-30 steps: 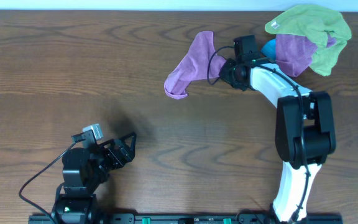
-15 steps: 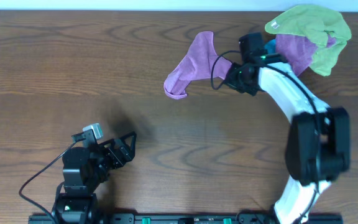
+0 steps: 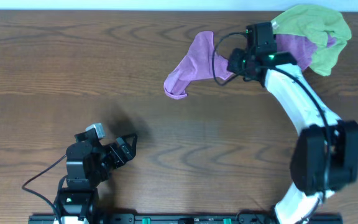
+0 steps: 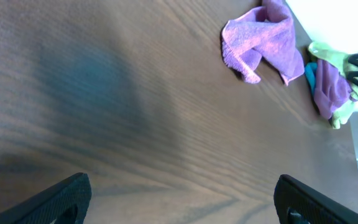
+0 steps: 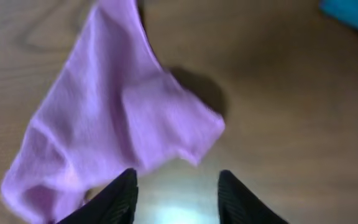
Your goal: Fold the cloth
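A crumpled purple cloth (image 3: 191, 64) lies on the wooden table, far of centre. It fills the left of the right wrist view as a loose purple cloth (image 5: 110, 124). My right gripper (image 3: 230, 65) hovers by the cloth's right corner. Its jaws stand open, and in the right wrist view the gripper (image 5: 176, 196) has only bare table between them. My left gripper (image 3: 127, 147) rests near the front left, far from the cloth, and the gripper (image 4: 185, 202) stands wide open and empty. The left wrist view shows the purple cloth (image 4: 260, 43) in the distance.
A pile of cloths sits at the far right corner: a green cloth (image 3: 312, 28) over another purple one (image 3: 294, 55). A blue cloth (image 5: 353, 12) shows at the top right of the right wrist view. The right arm (image 3: 297, 99) arches over the table's right side.
The right arm has drawn back to the right and toward the far edge, away from the purple cloth. The cloth lies as before. The left arm has barely shifted.
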`<action>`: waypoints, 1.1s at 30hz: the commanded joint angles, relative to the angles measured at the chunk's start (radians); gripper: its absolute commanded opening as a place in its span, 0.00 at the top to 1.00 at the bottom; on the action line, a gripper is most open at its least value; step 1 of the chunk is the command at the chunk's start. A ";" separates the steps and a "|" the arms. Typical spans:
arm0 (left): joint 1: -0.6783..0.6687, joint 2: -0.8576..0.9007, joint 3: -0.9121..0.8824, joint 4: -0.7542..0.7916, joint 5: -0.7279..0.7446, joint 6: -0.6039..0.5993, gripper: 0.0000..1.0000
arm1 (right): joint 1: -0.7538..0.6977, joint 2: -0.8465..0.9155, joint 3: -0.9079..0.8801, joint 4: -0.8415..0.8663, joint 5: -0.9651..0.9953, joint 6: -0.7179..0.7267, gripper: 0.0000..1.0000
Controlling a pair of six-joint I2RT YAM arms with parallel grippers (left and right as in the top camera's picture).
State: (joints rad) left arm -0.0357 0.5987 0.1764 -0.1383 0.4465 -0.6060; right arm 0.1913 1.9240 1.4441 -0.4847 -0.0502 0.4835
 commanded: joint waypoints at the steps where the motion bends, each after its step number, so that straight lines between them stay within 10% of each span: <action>1: -0.004 0.002 0.024 0.009 0.016 -0.004 0.05 | -0.003 0.079 -0.006 0.049 -0.027 -0.090 0.54; 14: -0.004 0.002 0.025 0.013 0.035 -0.003 0.05 | -0.051 0.179 -0.006 0.164 -0.033 -0.393 0.45; 33: -0.004 0.002 0.025 0.013 0.044 0.000 0.05 | -0.098 0.240 -0.006 0.196 -0.286 -0.433 0.49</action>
State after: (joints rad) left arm -0.0357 0.5995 0.1768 -0.1291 0.4725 -0.6060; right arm 0.0837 2.1578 1.4380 -0.2813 -0.2489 0.0696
